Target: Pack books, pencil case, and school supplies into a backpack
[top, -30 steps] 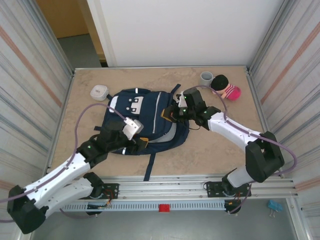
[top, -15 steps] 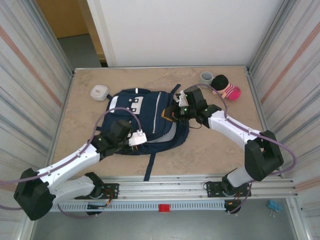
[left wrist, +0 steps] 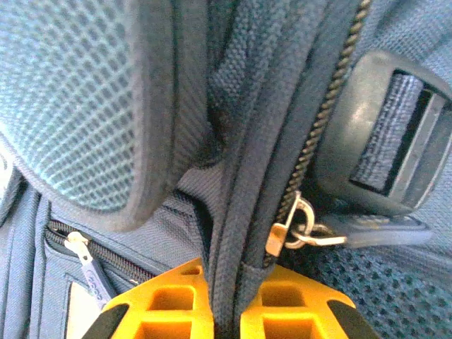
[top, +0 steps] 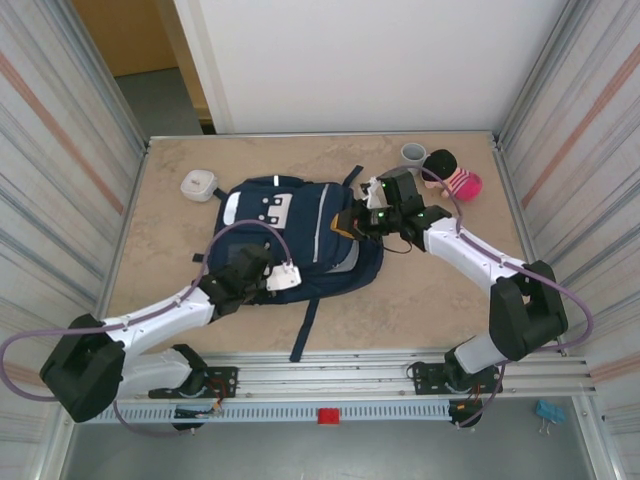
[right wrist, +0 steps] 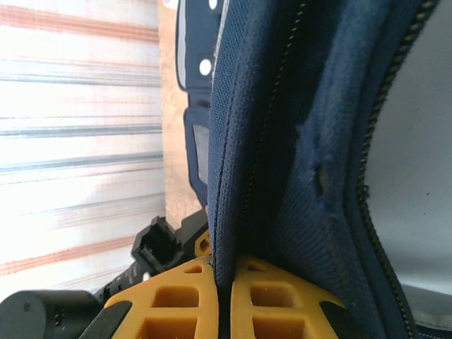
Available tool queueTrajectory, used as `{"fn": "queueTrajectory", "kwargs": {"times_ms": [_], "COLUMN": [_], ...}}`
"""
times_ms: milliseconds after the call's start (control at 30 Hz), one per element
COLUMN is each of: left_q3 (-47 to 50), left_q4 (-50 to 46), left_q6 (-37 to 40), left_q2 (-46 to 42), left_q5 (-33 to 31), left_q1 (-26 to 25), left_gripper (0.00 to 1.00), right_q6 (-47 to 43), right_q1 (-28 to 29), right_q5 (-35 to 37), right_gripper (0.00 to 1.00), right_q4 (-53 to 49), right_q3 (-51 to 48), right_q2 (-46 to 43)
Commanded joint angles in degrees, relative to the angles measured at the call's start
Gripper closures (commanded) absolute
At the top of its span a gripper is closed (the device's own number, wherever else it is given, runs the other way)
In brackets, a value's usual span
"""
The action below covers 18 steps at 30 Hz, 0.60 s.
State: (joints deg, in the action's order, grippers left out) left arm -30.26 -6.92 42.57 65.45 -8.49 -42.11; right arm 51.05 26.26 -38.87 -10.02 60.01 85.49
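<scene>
Navy backpack [top: 300, 232] on a table [top: 430, 295] — left gripper [left wrist: 224, 314] clamped on its zipper seam, right gripper [right wrist: 224, 300] pinching its opening's edge.

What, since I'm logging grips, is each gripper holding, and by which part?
Both pinch the navy backpack: left gripper on the fabric fold beside its zipper, right gripper on the edge of the main opening.

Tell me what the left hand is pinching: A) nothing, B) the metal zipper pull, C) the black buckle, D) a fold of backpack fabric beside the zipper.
D: the left hand is shut on a fold of the backpack, while the zipper pull and buckle lie clear of it.
</scene>
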Motion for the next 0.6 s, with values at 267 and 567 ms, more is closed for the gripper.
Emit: {"fn": "queueTrajectory", "kwargs": {"times_ms": [267,567], "left_q3": [-1.81,-5.6], "left_q4": [5.83,3.08], "left_q6": [-23.41,-34.23], "left_q2": [-1.12,3.2], "left_q5": [21.08,27.74], "left_q1": [-2.1,-1.07], "left_gripper": [1.0,1.0], "right_q6": [-13.85,-18.79], "right_q1": [-3.85,3.67], "right_q5": [7.24,24.38], "right_gripper": [0.48,0.42], "right_q4": [-3.87,-16.22], "right_q3": [-0.31,-4.4], "right_q2": [-2.06,-21.42]}}
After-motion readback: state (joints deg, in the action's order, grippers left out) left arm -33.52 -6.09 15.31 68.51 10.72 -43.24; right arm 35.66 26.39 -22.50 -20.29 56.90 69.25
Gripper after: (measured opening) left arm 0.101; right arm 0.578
